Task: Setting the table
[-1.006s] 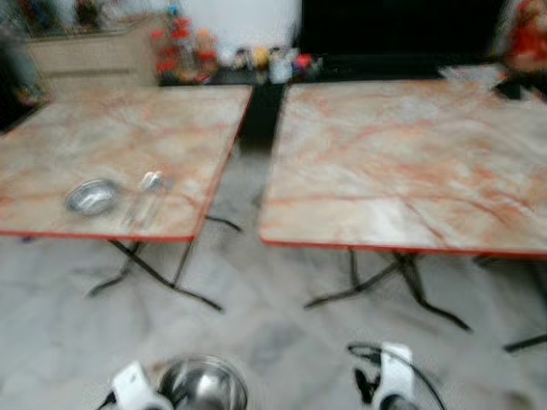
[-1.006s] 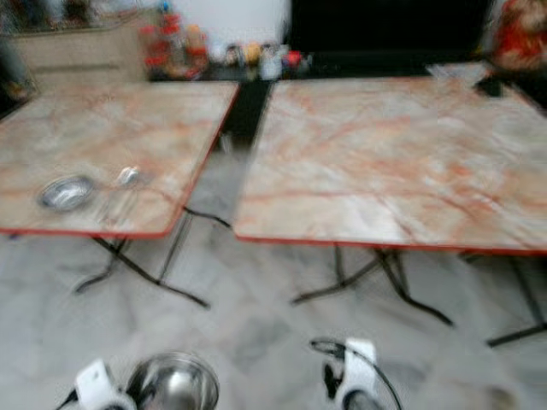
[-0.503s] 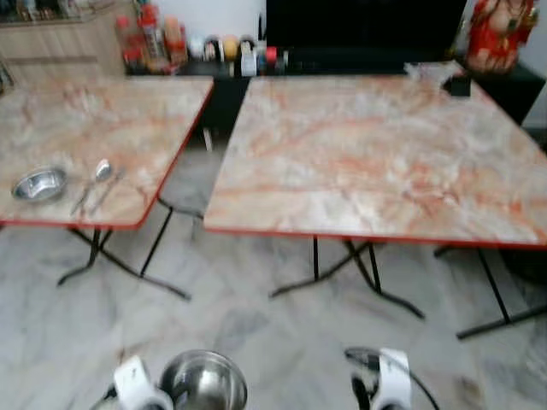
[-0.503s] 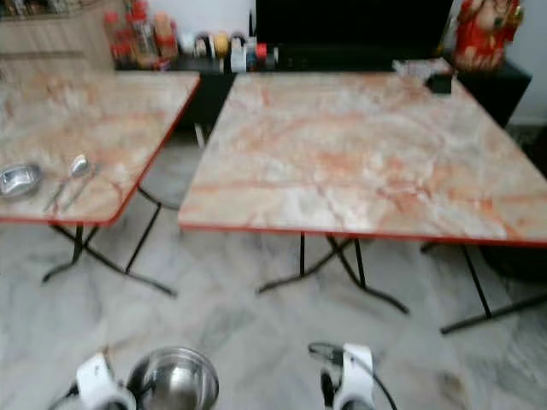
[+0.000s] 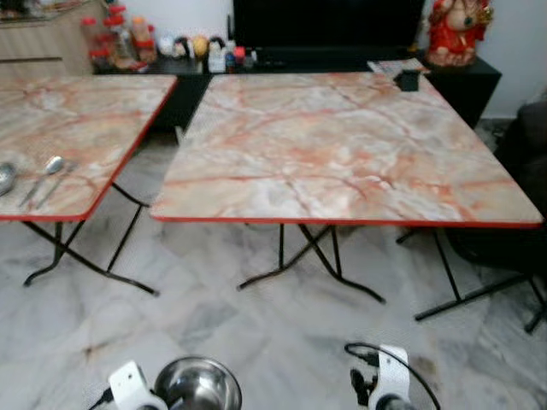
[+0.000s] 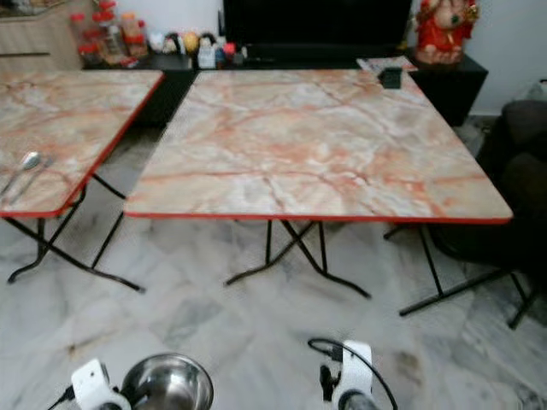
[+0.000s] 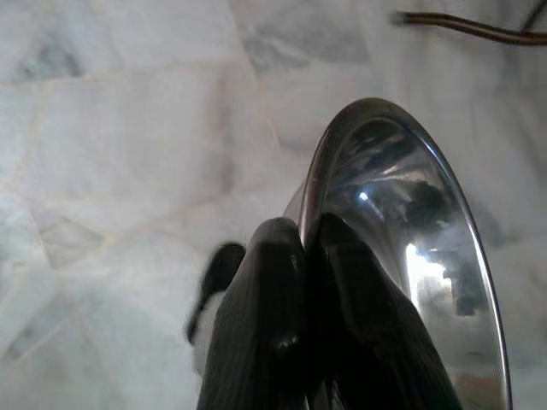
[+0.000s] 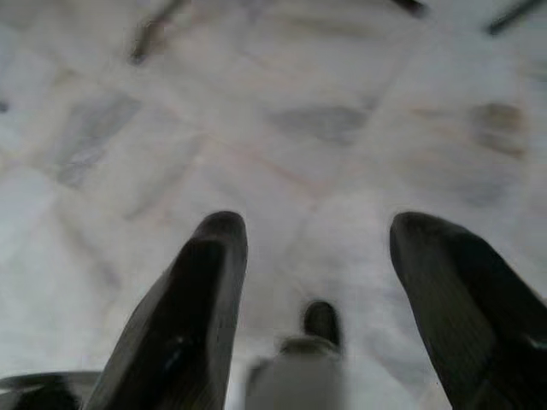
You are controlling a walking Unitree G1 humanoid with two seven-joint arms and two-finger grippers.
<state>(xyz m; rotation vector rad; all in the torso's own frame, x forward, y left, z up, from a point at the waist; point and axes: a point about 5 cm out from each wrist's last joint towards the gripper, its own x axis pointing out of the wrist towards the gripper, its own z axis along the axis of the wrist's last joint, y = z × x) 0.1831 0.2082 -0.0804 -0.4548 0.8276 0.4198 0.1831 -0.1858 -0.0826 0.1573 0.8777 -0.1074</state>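
A steel bowl (image 5: 198, 386) hangs low over the floor at my left side. My left gripper (image 7: 303, 235) is shut on the steel bowl (image 7: 410, 256), its two black fingers pinching the rim. My right gripper (image 8: 316, 239) is open above the marble floor, with nothing between its fingers. Ahead stands a marble-topped table with a red edge (image 5: 342, 145). A second such table (image 5: 77, 120) is to its left, with a spoon and fork (image 5: 47, 175) near its front edge and a small steel bowl (image 5: 3, 177) cut off by the picture's edge.
Black folding legs (image 5: 312, 260) spread under both tables, with a gap of floor between them. A small black object (image 5: 408, 79) sits on the far right corner of the near table. Behind are a black cabinet with bottles (image 5: 197, 47) and a red figurine (image 5: 453, 26). A dark seat (image 5: 526, 145) stands at right.
The whole view has swung to the right, so both tables sit further left in the picture and look sharper. The left gripper still holds the bowl and the right stays open.
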